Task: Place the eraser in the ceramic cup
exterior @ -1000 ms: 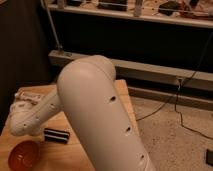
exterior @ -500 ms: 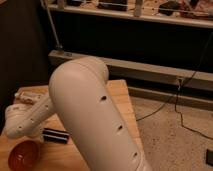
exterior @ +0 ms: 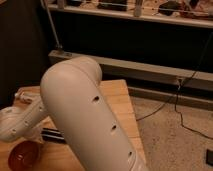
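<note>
From where I stand, the big pale arm (exterior: pixel 85 125) covers most of the wooden counter (exterior: pixel 116 95). Its forearm (exterior: pixel 20 122) reaches down to the left side. The gripper is at the end of that forearm, low over the left part of the counter, but the arm's own links hide it from me. Its fingers are part open, and I cannot tell whether they hold anything.

The eraser (exterior: pixel 53 134) lies flat on the counter, just under and to the right of the forearm, and its left end disappears below that link. Its long axis runs nearly left to right across the counter. So, in my judgement, the fingers must come down on it across its short side, from very near.

The orange bowl (exterior: pixel 22 156) stands in front of it, close by. The ceramic cup I cannot find; the arm probably covers it, so the way to it is not clear.
</note>
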### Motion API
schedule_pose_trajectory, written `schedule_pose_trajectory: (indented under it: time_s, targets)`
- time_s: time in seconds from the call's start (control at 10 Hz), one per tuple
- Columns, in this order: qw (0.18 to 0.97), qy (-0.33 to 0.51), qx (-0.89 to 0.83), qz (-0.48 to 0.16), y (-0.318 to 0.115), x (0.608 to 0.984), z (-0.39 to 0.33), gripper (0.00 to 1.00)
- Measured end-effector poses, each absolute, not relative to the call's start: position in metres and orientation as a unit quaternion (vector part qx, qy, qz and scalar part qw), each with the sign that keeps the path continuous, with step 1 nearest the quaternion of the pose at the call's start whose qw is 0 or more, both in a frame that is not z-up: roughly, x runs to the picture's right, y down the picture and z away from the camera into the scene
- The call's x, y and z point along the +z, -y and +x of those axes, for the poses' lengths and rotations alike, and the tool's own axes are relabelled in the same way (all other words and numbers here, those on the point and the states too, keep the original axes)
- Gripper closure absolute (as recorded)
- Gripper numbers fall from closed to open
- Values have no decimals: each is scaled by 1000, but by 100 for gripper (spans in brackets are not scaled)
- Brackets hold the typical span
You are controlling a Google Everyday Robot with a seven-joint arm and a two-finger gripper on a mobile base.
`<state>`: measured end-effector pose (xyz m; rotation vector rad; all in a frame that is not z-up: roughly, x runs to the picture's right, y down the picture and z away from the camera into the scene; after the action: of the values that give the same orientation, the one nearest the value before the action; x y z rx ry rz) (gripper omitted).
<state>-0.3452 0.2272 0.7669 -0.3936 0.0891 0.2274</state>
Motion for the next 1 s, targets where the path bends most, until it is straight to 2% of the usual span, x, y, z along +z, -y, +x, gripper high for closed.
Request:
schedule_pose_trajectory:
  time_s: [1.0]
  targets:
    - [960, -26, 110, -257, -223, 778, -350, 35]
